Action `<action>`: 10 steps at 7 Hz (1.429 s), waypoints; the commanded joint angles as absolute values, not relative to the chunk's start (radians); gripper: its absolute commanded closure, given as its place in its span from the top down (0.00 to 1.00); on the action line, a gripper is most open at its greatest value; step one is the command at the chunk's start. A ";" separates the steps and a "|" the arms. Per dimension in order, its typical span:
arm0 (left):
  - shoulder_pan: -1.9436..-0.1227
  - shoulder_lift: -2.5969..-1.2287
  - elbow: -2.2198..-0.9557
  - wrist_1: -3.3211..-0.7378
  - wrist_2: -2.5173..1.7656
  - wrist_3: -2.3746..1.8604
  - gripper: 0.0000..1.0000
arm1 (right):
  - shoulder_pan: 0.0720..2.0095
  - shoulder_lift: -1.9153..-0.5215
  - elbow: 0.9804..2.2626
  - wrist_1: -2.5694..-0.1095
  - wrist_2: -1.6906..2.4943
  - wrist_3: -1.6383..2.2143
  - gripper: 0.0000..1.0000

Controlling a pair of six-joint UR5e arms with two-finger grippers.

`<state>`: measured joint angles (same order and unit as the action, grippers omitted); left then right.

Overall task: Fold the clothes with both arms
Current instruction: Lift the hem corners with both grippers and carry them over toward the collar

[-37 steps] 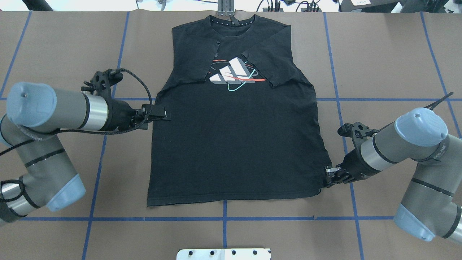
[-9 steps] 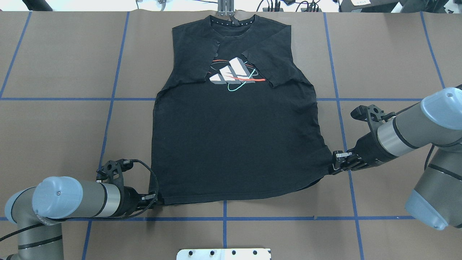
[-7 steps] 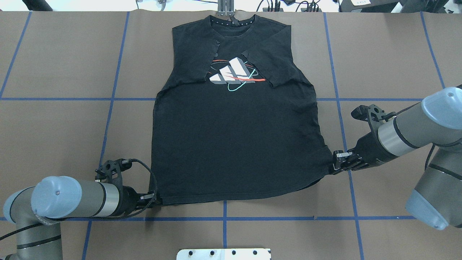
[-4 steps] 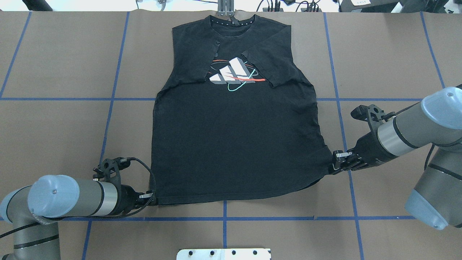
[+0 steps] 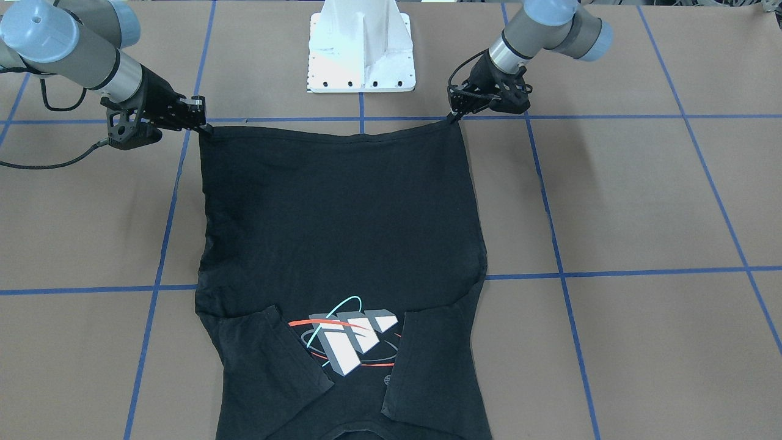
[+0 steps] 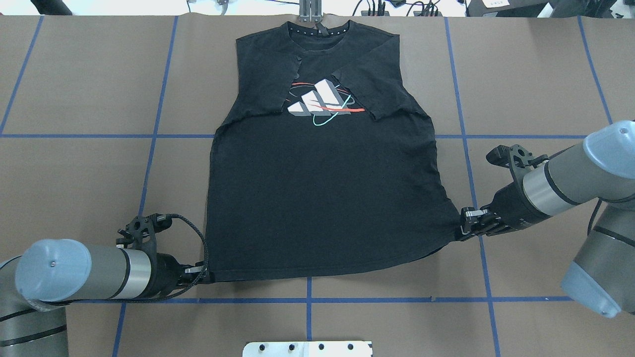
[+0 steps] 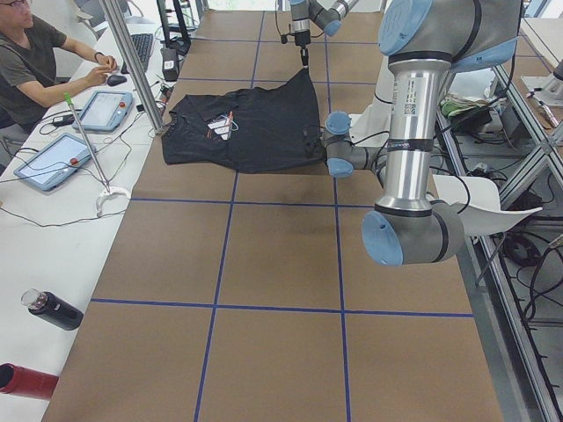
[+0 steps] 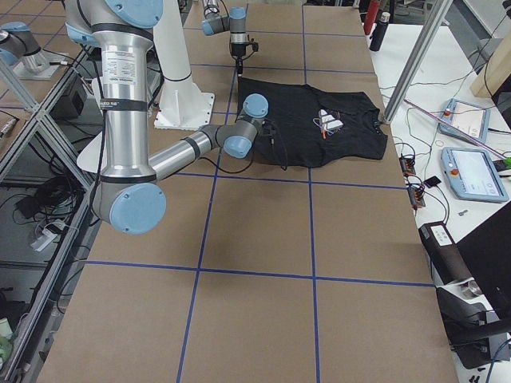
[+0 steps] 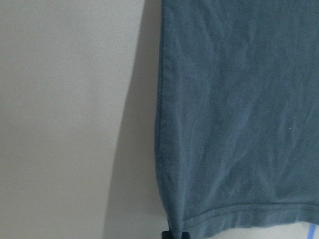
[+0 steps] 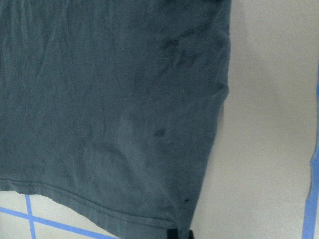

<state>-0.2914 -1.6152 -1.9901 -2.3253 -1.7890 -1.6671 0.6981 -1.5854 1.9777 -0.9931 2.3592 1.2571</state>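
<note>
- The left gripper (image 6: 207, 275) pinches one hem corner of the black T-shirt (image 6: 322, 198).
- The right gripper (image 6: 460, 234) clamps the other hem corner (drawn out into a point).
- The shirt lies partly on the table (image 6: 74, 188), print up and sleeves folded in, its hem lifted and stretched between both sets of fingers.

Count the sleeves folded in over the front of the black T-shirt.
2. On the black T-shirt, the first sleeve lies folded in on the robot's left of the print, the second sleeve on the robot's right of it. Both show fully.
</note>
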 commanded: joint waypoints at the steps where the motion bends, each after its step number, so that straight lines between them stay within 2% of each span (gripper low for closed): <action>1: -0.291 -1.553 -2.106 -2.319 -1.857 -1.666 0.00 | 0.718 -1.664 2.028 -0.992 2.427 1.281 0.00; 4: -0.276 -1.534 -2.175 -2.321 -1.977 -1.666 0.00 | 0.712 -1.773 2.074 -0.944 2.616 1.307 0.00; 6: -0.232 -1.531 -2.221 -2.319 -2.063 -1.666 0.00 | 0.663 -1.848 2.069 -0.649 2.668 1.500 0.00; 8: -0.218 -1.477 -2.293 -2.321 -2.109 -1.664 0.00 | 0.629 -1.844 2.066 -0.551 2.668 1.611 0.00; 10: -0.239 -1.492 -2.280 -2.319 -2.120 -1.664 0.00 | 0.696 -1.778 2.013 -0.522 2.640 1.600 0.00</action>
